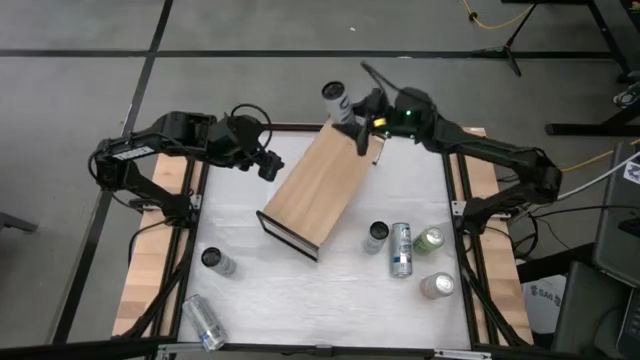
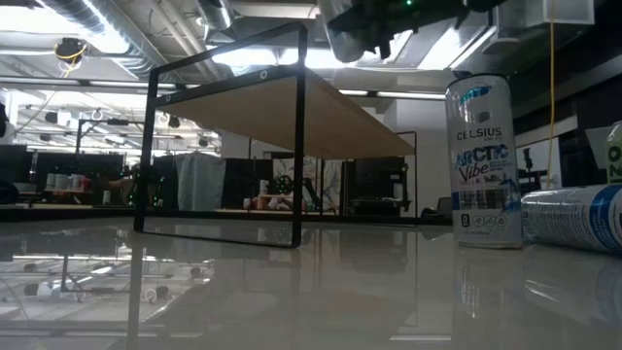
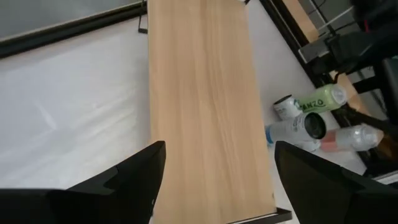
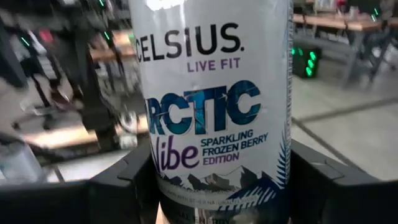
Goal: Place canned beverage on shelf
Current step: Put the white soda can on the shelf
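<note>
High view, lower half of the frame: spare cans lie and stand on the white counter (image 1: 330, 290), two at lower left, four at lower right; one upright Celsius can (image 2: 482, 160) fills the right of the low view beside a toppled one (image 2: 573, 219). At frame centre the shelf (image 1: 325, 185) runs diagonally, its black frame end (image 1: 288, 235) toward the lower edge, its wood top bare.

The left pincer (image 1: 268, 165) hangs just left of the shelf, above it in its own wrist view, fingers parted and holding nothing; judged to be waiting clear of the board.

At upper centre the right pincer (image 1: 358, 125) grips the canned beverage (image 1: 336, 100) at the shelf's far end; the right wrist view shows the can (image 4: 214, 99) upright between both fingers, clamped about its lower body. Held upright, presumably, so its base can meet the board flat.

Whether the can's base already touches the shelf cannot be told: its bottom is cut off in the wrist view, and the low view shows only the can's grey lower end and dark arm parts above the board.
</note>
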`<state>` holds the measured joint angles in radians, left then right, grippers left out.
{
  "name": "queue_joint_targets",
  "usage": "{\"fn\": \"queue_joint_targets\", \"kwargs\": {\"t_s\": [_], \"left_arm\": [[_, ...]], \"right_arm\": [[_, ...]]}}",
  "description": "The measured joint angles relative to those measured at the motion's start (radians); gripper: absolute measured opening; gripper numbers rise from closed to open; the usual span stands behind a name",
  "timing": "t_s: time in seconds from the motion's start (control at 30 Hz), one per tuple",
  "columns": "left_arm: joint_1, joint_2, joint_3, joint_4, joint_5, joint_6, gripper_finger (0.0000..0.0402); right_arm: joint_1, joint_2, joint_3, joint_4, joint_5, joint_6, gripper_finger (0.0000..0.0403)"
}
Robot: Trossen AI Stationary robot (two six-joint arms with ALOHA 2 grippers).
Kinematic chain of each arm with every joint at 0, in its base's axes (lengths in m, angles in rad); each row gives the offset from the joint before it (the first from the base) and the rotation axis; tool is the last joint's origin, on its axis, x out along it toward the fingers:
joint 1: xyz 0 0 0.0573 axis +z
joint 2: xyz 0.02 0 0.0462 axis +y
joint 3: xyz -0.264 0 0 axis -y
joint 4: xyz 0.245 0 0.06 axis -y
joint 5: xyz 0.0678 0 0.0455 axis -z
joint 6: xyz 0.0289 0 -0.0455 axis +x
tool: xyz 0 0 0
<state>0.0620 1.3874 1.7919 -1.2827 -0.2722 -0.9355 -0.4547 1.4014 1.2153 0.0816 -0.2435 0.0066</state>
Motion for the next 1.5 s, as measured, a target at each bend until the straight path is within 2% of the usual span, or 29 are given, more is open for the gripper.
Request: {"fn": "queue_joint_targets", "kwargs": {"t_s": [0.1, 0.3, 0.37, 0.43, 0.5, 0.73, 1.2, 1.5], "left_arm": [[0.0, 0.003, 0.0, 0.0, -0.009, 0.031, 0.0296], [0.0, 0.007, -0.001, 0.005, -0.083, 0.083, 0.0296], [0.0, 0.006, -0.001, 0.005, -0.118, 0.083, 0.0296], [0.0, 0.008, -0.001, 0.006, -0.142, 0.083, 0.0296], [0.0, 0.007, -0.001, 0.014, -0.156, 0.083, 0.0296], [0.0, 0.007, -0.001, 0.065, -0.162, 0.082, 0.0296], [0.0, 0.007, -0.001, 0.072, -0.178, 0.082, 0.0296], [0.0, 0.015, -0.001, 0.072, -0.215, 0.082, 0.0296]], "right_arm": [[-0.026, -0.001, -0.076, 0.167, -0.036, 0.044, 0.0237], [-0.031, 0.005, -0.343, 0.609, -0.005, 0.098, 0.0238], [-0.03, 0.02, -0.404, 0.762, -0.002, 0.117, 0.0239], [-0.03, 0.049, -0.446, 0.839, 0.023, 0.124, 0.0239], [-0.03, 0.089, -0.461, 0.848, 0.062, 0.117, 0.0239], [-0.031, 0.219, -0.43, 0.86, 0.07, 0.116, 0.0242], [-0.03, 0.354, -0.421, 1.03, 0.124, 0.078, 0.0242], [-0.03, 0.392, -0.422, 1.025, 0.155, -0.004, 0.0243]]}}
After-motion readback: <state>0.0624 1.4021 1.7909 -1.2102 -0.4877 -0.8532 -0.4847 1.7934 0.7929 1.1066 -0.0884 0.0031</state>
